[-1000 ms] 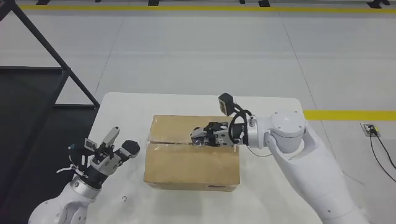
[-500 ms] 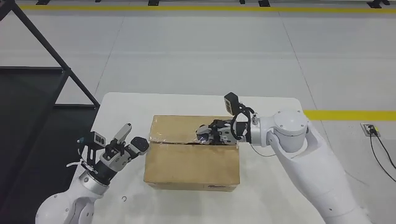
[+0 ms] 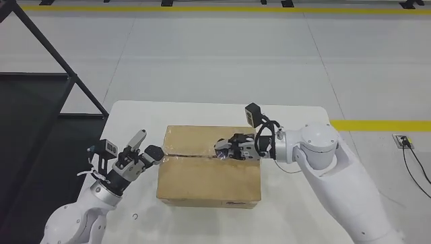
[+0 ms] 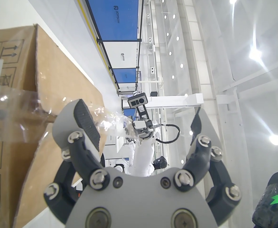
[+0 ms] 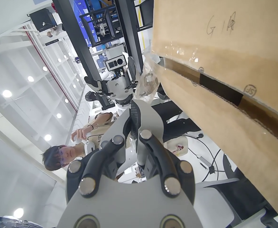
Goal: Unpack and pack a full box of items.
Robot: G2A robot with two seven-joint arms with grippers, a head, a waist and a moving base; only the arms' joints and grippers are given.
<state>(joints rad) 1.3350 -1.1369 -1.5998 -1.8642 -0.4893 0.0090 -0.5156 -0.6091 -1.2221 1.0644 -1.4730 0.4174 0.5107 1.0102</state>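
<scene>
We see right gripper [image 3: 224,150] jaws pressed together, pinching clear tape [image 5: 148,81] over the box [image 3: 209,180] seam at frame centre. Left gripper [image 3: 146,146] jaws are spread, just beside the box's left end. The box sits on the white table [image 3: 135,116].

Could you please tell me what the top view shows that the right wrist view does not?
The top view gives the white table under the brown cardboard box and the right hand over its top seam. The right wrist view gives pen marks on one top flap and a dark gap where the flaps part. Both show the box and the open left hand.
</scene>
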